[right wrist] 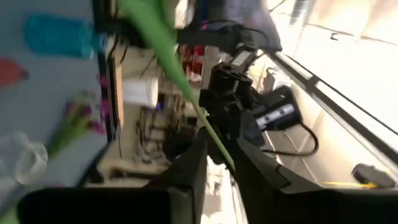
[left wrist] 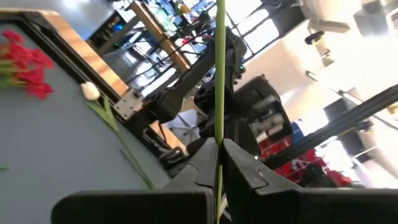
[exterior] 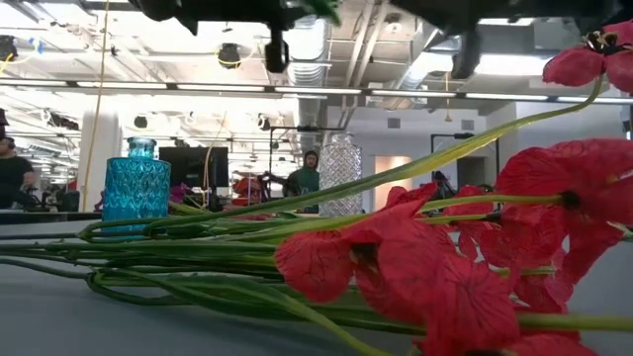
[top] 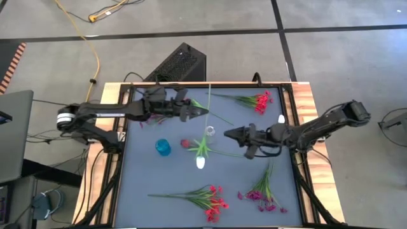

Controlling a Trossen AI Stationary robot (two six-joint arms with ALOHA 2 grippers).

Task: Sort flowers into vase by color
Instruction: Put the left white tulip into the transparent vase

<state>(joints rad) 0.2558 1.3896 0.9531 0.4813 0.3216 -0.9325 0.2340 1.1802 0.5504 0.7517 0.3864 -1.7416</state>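
My left gripper [top: 205, 112] is shut on a long thin green stem [top: 208, 95], high above mid-table. The stem runs far to near, past the clear vase [top: 210, 131], to leaves and a white bud [top: 200, 163]. My right gripper [top: 227, 132] reaches in from the right and is partly open. A blue vase [top: 163, 147] stands left of the clear one. A red tulip bud [top: 186, 144], red clusters [top: 257, 102] [top: 213, 200], a magenta cluster [top: 264, 197] and a white bud [top: 281, 119] lie flat on the mat. My left gripper pinches the thin stem [left wrist: 219, 124] between its two fingers, coming level from the table's left with the fingers across it. The stem is lifted clear and reaches out past both sides of the fingers. My right gripper comes from the table's right; whether it has a stem between its two fingers, and which flower that would belong to, I cannot tell.
The grey mat [top: 146, 178] has a raised dark frame, with wooden table edges on both sides. A black box [top: 181, 63] sits beyond the far edge. In the low view, the red blossoms [exterior: 445, 267] fill the foreground. People stand in the room behind.
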